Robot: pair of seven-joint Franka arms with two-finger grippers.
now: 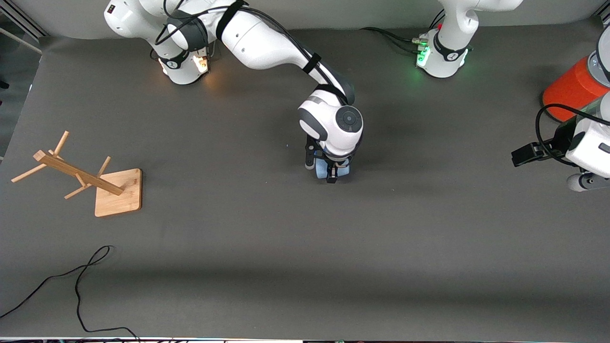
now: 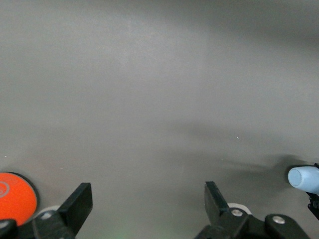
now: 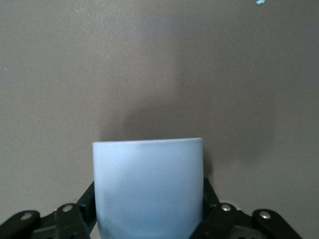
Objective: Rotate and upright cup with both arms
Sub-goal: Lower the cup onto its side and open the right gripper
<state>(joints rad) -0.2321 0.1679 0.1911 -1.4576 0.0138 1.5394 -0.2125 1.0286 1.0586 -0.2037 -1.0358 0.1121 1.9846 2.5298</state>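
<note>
Closest to the front camera is a loose black cable (image 1: 78,290) snaking over the grey table (image 1: 305,267) at the right arm's end, and a bit farther from the camera sits a wooden rack (image 1: 81,178) with pegs sticking out, tipped at a slant on its square base. Around the middle of the table the right arm (image 1: 267,43) reaches down from its base, and the right gripper (image 1: 329,169) has its fingers (image 3: 75,214) pinched on the pale-blue cup (image 3: 148,186). From the right wrist view the cup fills the gap between the two fingers, each one pressed against a side of it, with the cup's flat edge pointing away from the wrist. In the front view only a sliver of the cup (image 1: 321,169) peeks out under the wrist, right down at the table, and I honestly can't tell whether it's touching the surface or just off it. Over at the left arm's end, the left arm (image 1: 591,143) waits, and the left gripper (image 2: 147,209) has its fingers spread wide with nothing between them, over bare table. Its wrist view catches the cup off in the distance too. Just beside that arm stands a big orange cylinder (image 1: 569,90) with a grey top, well apart from the cup.
</note>
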